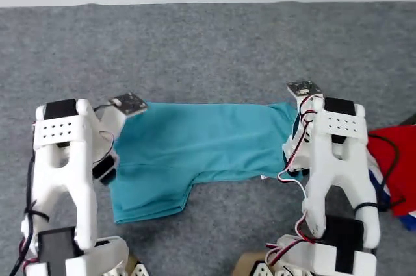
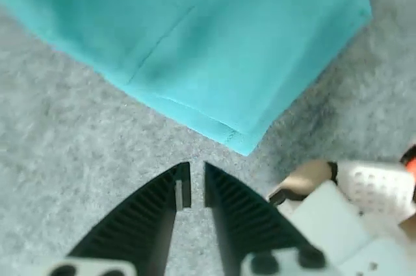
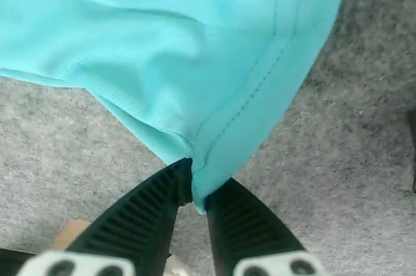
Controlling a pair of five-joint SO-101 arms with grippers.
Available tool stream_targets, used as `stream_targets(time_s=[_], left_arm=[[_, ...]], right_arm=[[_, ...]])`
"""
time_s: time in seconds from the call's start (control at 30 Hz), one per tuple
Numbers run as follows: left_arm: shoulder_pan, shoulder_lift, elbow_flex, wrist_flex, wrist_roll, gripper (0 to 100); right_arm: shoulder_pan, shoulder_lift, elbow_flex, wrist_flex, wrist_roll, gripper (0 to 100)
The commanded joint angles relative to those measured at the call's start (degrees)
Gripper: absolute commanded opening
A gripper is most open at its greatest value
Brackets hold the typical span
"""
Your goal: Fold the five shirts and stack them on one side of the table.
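1. I judge we are early in the task: the teal shirt (image 1: 195,152) looks half folded, and a red shirt (image 1: 393,165) waits beside my right arm.
2. The teal shirt lies smooth on the grey surface (image 1: 208,49) between both arms, with one sleeve sticking out.
3. My right pincer (image 3: 193,188) clamps its hem corner. My left pincer (image 2: 192,188) is slightly open and empty, just beside another corner.

A shirt (image 1: 195,149) is spread on the table (image 1: 208,49) between the left arm (image 1: 65,159) and right arm (image 1: 338,159), a cloth pile (image 1: 393,159) outside the latter.
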Motion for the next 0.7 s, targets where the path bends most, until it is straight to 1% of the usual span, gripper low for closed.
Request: stream_targets(time_s=[0.0,0.1,0.3,0.37,0.53,0.67], left_arm=[[0.5,0.9,0.1,0.3,-5.0,10],[3.9,2.9,0.4,0.8,-7.4,12],[13.6,8.4,2.2,0.4,-7.6,14],[15.6,10.6,2.3,0.1,-7.7,14],[16.2,17.1,1.9,-3.3,-8.1,14],[15.5,19.8,1.7,-5.7,-8.9,13]], right_arm=[[0.4,-2.9,-1.3,0.7,-0.4,1.0],[0.4,-2.9,-1.3,0.7,-0.4,1.0],[0.4,-2.9,-1.3,0.2,-0.4,1.0],[0.4,-2.9,-1.3,0.2,-0.4,1.0],[0.4,-2.9,-1.3,0.2,-1.6,1.0],[0.4,-3.0,-1.3,0.2,-1.9,1.0]])
